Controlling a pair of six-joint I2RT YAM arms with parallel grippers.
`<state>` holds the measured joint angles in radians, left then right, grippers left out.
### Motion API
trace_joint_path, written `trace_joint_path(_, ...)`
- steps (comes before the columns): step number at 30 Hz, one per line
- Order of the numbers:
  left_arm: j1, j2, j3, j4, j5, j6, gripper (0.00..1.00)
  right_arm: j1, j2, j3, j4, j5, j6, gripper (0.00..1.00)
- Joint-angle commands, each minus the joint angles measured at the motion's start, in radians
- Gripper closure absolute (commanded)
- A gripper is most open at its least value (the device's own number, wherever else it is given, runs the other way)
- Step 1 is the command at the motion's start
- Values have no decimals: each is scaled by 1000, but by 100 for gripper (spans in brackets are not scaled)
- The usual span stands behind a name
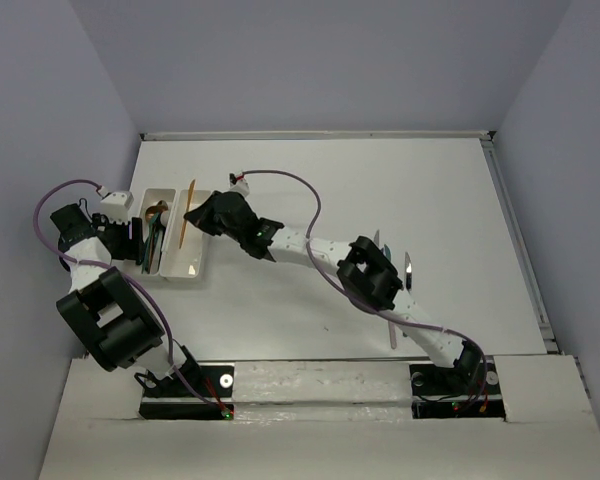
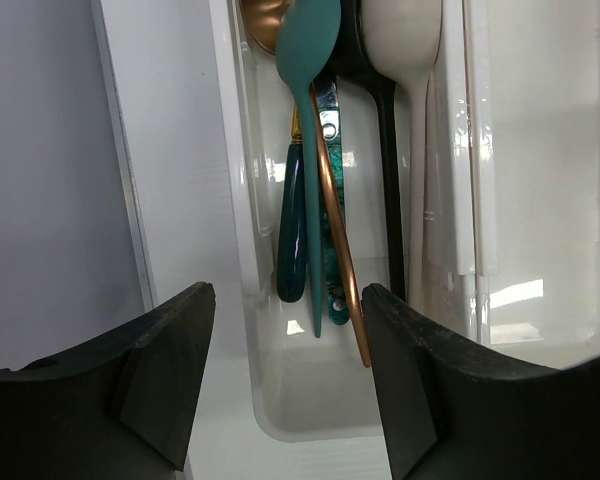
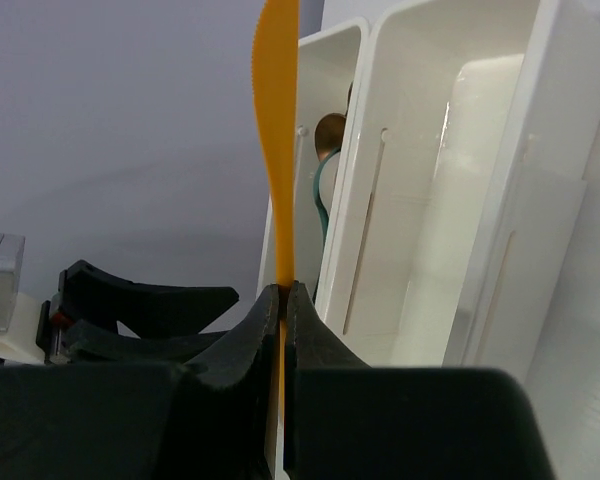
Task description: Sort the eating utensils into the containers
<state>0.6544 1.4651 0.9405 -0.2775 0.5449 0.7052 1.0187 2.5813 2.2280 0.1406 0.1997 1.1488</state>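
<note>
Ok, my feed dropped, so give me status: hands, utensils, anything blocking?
Right hand shut on orange knife, over the trays. Left hand open above the spoon tray. More utensils loose on table. Nothing seen blocking.

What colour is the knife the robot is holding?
Orange. The knife shows best in the right wrist view.
</note>
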Motion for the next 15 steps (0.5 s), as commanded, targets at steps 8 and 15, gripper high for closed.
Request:
trace_joint_path(8, 1, -20, 0, -2, 35, 2, 28, 24, 16, -17, 14, -8, 19, 69)
trace_joint_path(15, 1, -20, 3, -6, 38, -1, 28, 24, -15, -39, 14, -10, -3, 65)
